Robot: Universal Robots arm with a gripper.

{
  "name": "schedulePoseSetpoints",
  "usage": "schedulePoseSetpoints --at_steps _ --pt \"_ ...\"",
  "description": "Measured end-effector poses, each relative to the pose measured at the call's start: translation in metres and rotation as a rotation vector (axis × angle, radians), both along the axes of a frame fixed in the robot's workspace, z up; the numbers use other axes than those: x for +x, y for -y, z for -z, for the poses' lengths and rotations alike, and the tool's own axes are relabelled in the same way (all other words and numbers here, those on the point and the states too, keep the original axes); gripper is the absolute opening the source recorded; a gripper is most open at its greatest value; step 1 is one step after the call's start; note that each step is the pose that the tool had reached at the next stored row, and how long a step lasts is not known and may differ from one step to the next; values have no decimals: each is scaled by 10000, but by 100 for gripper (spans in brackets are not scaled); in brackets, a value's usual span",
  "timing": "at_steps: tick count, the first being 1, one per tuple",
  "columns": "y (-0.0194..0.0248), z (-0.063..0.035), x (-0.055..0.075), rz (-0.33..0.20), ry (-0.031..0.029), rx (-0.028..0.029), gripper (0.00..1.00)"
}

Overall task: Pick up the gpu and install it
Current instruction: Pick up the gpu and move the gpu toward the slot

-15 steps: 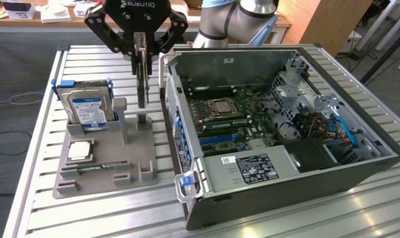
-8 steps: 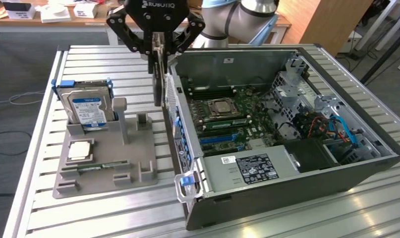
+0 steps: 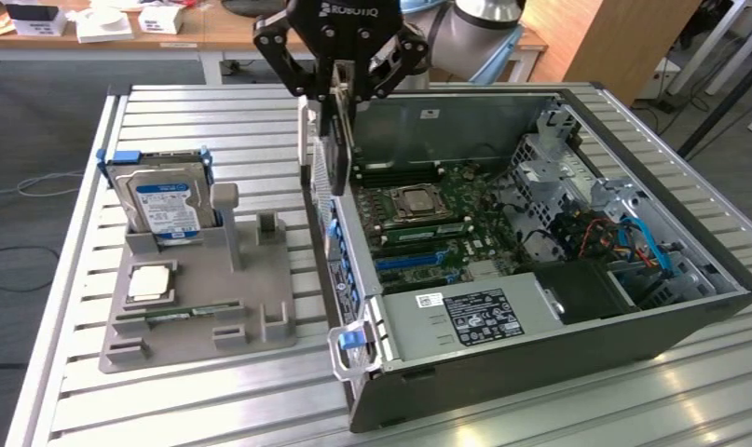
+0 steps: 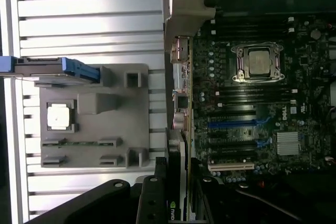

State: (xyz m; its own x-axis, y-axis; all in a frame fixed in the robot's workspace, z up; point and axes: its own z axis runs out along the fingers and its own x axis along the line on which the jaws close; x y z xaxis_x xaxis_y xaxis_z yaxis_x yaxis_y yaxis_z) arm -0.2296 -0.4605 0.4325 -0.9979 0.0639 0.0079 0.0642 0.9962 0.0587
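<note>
The gpu hangs upright on edge, a thin dark card with its pale metal bracket at one end. My gripper is shut on its upper edge. The card is in the air over the left wall of the open computer case, at the exterior view's left edge of the motherboard. In the wrist view the gpu is seen edge-on between my fingers, running along the case wall. The blue expansion slots lie beside it, apart from it.
A grey parts holder stands on the slatted metal table to the exterior view's left of the case. It carries an upright hard drive, a processor and a memory stick. The case's power supply sits near its front.
</note>
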Motion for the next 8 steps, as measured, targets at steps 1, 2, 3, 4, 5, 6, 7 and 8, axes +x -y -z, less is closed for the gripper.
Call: schedulePoseSetpoints --at_steps 1,2,3,4,5,6,7,8 --pt "0 0 46 -1 -1 3 27" --pt "0 0 91 -2 -1 8 27" --pt "0 0 134 0 -1 12 27" --pt "0 0 180 0 0 15 27" --pt "0 1 225 -1 0 18 27" --pt "0 0 270 -1 -1 20 27" --pt "0 0 319 -1 -1 23 27" --pt "0 0 363 0 -1 25 27"
